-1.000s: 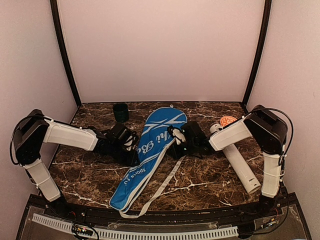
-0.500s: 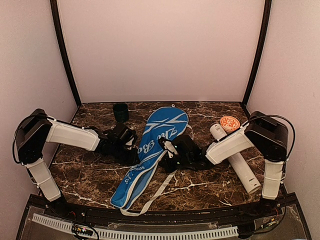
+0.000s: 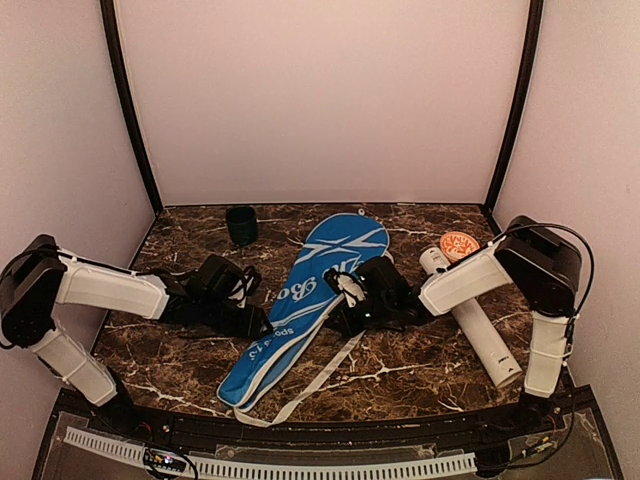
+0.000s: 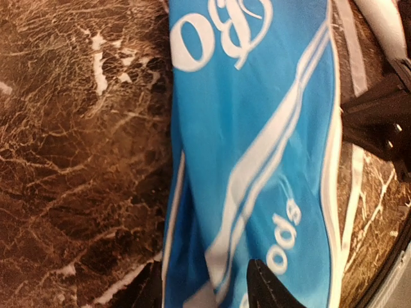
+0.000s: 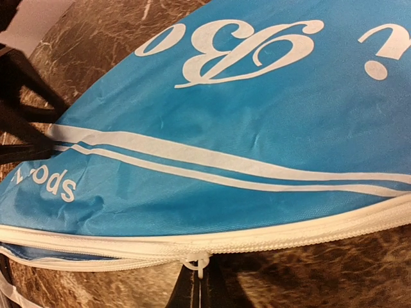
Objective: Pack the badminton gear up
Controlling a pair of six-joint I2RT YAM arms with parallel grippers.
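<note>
Well, the blue racket bag [image 3: 300, 305] lies flat in the middle of the table [image 3: 420, 380], with its wide end far from the arms and its thin end near them. The right claw [image 5: 200, 287] is at the bag's right edge. It is shut tight, and the little white zip pull [image 5: 198, 262] sits right at its tips, so I think it is pinching the pull. The left claw [image 4: 205, 277] is at the bag's left side, by the thin end. Its fingers stand partly apart over the blue cloth and do not seem to pinch anything.

The bag is soft, thin cloth. It looks light and a bit slippery, so it may slide and bunch up if only the zip [image 5: 289, 234] is tugged. I think the left claw should hold the thin end down while the right one pulls. The pull is tiny and could slip out.

The long white tube [image 3: 478, 325] lies to the right of the bag, apart from it, with a round orange lid [image 3: 457, 243] just beside its far end. It looks stiff, smooth and light, and it may roll, so grab it around the middle. I cannot see any rackets or shuttlecocks. A small dark cup [image 3: 240, 224] stands level with the bag's wide end, to the left.
</note>
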